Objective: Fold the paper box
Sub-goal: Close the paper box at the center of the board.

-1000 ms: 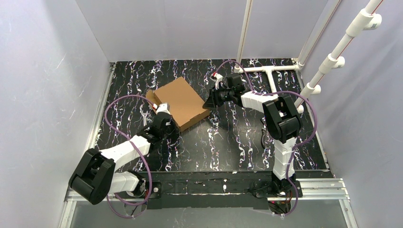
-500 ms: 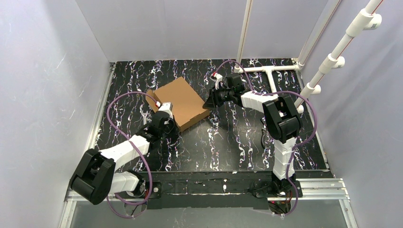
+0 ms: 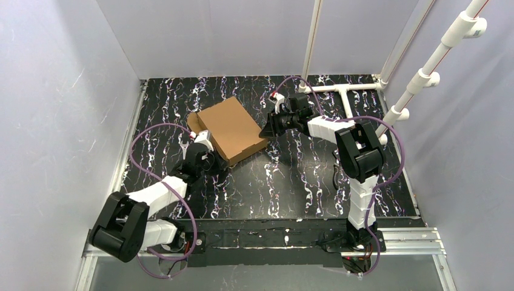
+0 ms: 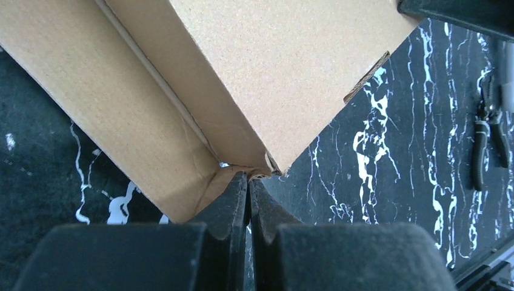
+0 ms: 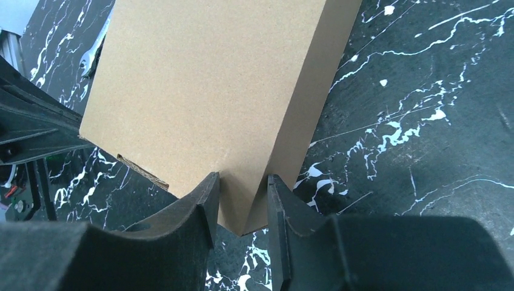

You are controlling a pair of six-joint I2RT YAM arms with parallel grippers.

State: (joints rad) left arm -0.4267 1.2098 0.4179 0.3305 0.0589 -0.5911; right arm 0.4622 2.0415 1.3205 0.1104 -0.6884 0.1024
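Brown cardboard box (image 3: 230,129), mostly folded up, lies flat on the black marbled table (image 3: 291,176), left of centre in the far half, btwn both arms.
L gripper (image 3: 203,140) is at the box's near-left corner. Its 2 fingers (image 4: 233,200) are pressed together, tips right at that corner, w/ an open side flap beside them; can't tell if any cardboard is pinched. R gripper (image 3: 265,132) is at the box's right corner, its 2 fingers (image 5: 203,200) apart w/ the corner edge showing btwn them; contact unclear. Pliers (image 4: 488,145) lie on the table nearby.
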